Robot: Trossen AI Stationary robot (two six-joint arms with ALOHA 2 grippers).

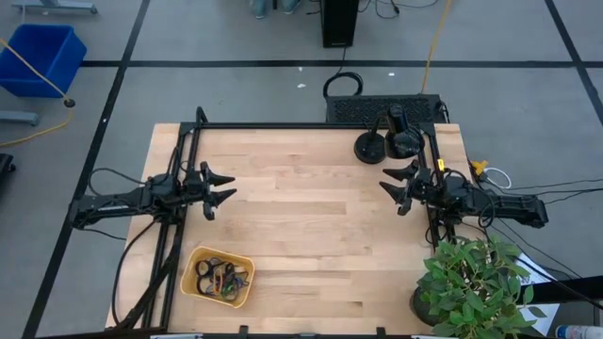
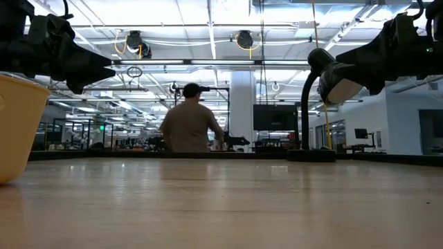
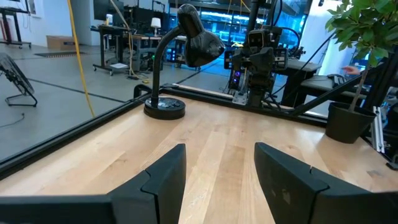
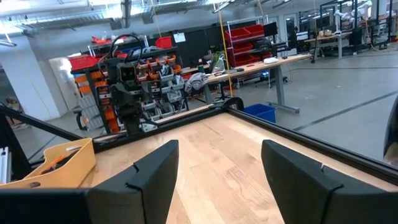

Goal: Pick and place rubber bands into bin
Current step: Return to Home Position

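Rubber bands (image 1: 219, 278) piled in bin (image 1: 248, 283); none seen loose on bench (image 1: 311, 235). Left claw (image 1: 229, 187) & right claw (image 1: 384, 180) both half open, empty, off bench. Job looks done.

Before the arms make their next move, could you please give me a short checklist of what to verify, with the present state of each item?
1. Left gripper open and empty: ok.
2. Right gripper open and empty: ok.
3. Rubber bands lying inside the bin: ok.
4. No band lying on the table: ok, none shows in the high view.
5. Desk lamp apart from the right gripper: ok, though it stands close beside it.
6. Person away from the table: ok, standing in the room behind it.
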